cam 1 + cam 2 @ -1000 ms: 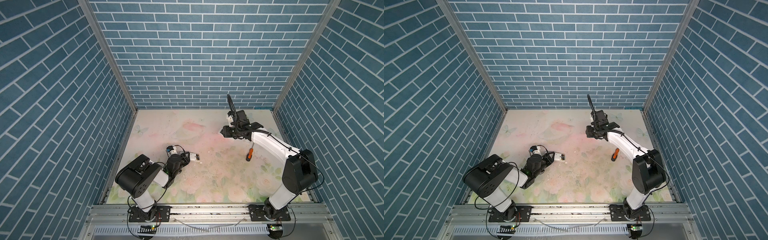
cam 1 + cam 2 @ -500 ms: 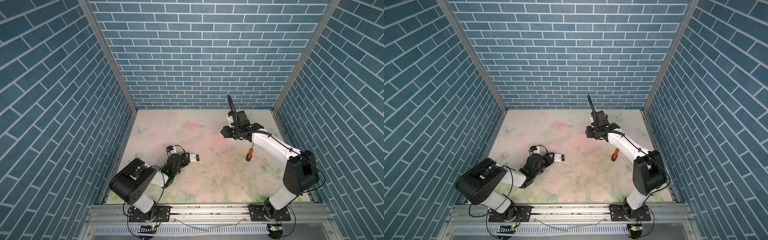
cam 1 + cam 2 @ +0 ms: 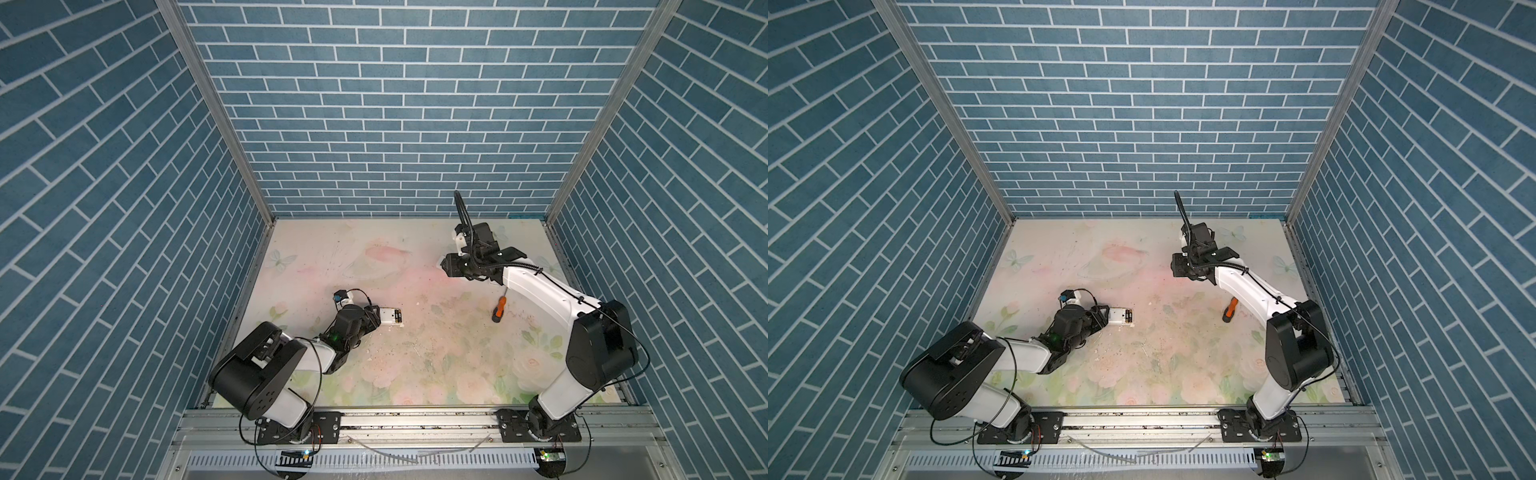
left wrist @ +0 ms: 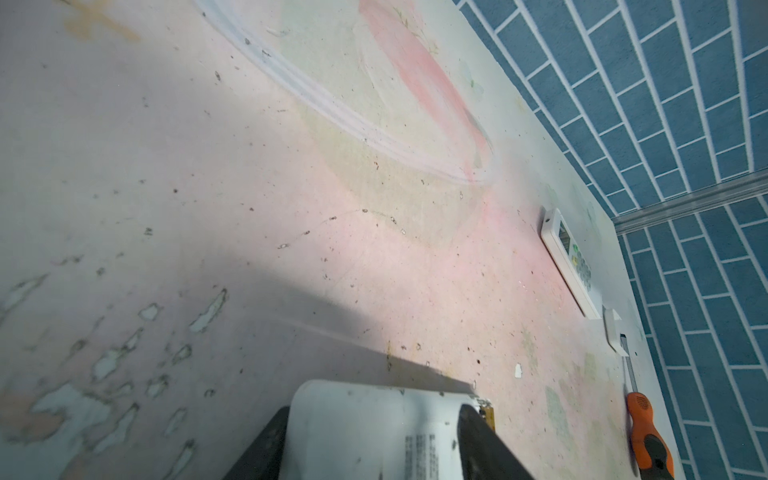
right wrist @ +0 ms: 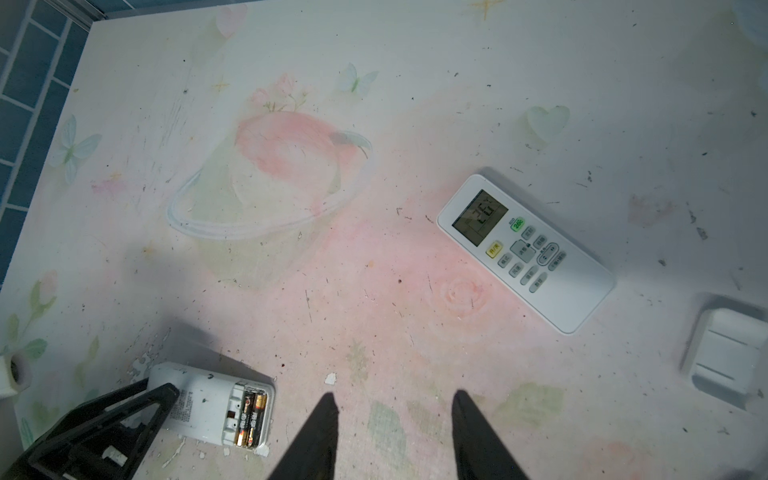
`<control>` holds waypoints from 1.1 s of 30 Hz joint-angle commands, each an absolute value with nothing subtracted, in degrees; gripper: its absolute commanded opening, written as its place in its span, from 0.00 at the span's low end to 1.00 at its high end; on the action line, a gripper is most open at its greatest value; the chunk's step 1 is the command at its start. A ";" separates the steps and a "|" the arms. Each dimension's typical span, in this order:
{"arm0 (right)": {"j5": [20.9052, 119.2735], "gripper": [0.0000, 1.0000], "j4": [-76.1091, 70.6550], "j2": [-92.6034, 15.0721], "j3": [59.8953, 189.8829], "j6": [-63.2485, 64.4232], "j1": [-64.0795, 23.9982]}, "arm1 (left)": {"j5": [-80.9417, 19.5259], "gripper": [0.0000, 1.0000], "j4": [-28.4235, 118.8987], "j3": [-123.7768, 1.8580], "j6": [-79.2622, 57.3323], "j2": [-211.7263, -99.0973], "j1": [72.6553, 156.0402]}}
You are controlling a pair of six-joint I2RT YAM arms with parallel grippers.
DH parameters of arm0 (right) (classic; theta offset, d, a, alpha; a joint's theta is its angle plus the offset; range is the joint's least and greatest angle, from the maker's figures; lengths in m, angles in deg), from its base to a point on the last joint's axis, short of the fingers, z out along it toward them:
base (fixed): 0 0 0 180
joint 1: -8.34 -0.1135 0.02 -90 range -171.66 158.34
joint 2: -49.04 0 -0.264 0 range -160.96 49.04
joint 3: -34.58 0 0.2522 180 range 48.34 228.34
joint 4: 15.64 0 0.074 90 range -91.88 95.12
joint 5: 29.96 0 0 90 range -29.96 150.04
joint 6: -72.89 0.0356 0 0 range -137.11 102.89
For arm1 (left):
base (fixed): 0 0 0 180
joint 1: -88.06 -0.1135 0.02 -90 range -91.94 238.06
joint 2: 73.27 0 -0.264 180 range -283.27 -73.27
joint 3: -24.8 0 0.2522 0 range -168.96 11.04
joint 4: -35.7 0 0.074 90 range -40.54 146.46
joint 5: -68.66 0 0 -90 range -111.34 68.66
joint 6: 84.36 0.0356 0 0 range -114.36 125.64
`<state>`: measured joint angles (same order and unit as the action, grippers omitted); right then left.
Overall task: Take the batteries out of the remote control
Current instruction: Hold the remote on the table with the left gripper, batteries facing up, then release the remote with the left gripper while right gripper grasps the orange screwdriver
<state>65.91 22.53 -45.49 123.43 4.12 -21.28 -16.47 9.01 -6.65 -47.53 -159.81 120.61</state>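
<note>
The white remote control [image 3: 390, 316] [image 5: 208, 407] lies back up at the left of the table. Its compartment is open and two black, gold-ended batteries [image 5: 250, 419] [image 3: 398, 316] sit in it. My left gripper [image 3: 376, 318] [image 4: 376, 409] is low on the table, its fingers [image 4: 478, 436] hugging both sides of the remote's closed end. Whether they press on it does not show. My right gripper [image 5: 392, 401] [image 3: 444, 266] hangs high at the back right. It is open with nothing between its fingers, well clear of the remote.
A second white remote [image 5: 525, 253] lies face up at the back right, its display lit. A loose white cover [image 5: 727, 357] lies beside it. An orange-handled screwdriver [image 3: 498, 309] [image 4: 646, 432] lies right of centre. Blue brick walls close three sides.
The left arm's elbow has sunk toward the front left while its gripper stayed at the remote. The remote has shifted slightly to the right, and the right arm has hardly moved.
</note>
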 commanded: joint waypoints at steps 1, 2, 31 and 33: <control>66.30 0.46 22.05 -43.03 121.60 6.05 -21.72 | -16.44 0.65 17.65 -7.73 -46.88 -159.25 120.76; 66.19 0.46 21.99 -42.80 121.34 6.13 -21.71 | -16.12 0.66 19.06 -8.02 -47.01 -159.00 120.75; 53.93 0.53 41.91 -31.40 108.58 21.28 -11.93 | -16.93 0.71 60.60 -26.09 -41.43 -141.06 120.31; 53.85 0.55 42.44 -31.90 107.61 21.30 -10.23 | -17.59 0.72 60.84 -27.50 -40.82 -141.06 119.99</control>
<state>55.17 39.20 -33.44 109.68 18.26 -11.54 -17.11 56.22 -25.45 -43.02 -141.50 120.42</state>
